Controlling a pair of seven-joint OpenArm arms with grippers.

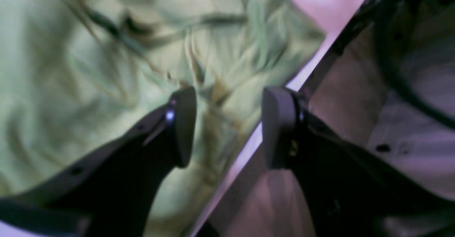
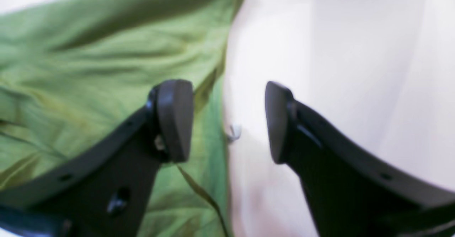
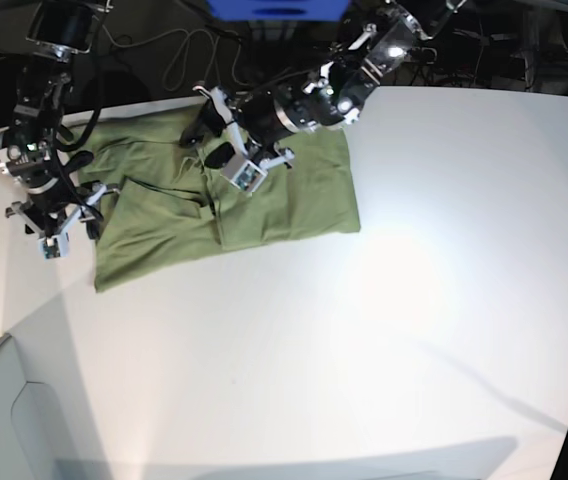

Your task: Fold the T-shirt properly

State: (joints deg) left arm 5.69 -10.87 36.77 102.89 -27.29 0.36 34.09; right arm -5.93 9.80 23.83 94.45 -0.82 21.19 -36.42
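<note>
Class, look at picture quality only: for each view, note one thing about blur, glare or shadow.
Left wrist view: the T-shirt looks soft and smeared, worst toward the left edge.
Right wrist view: the table is washed pale, with a faint grey shadow band at the top.
Base view: sharper overall; bright whitish sheen on the tabletop, bluish shadow along its bottom edge.

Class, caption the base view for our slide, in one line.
Two open grippers, left and right, over a partly spread green T-shirt.
</note>
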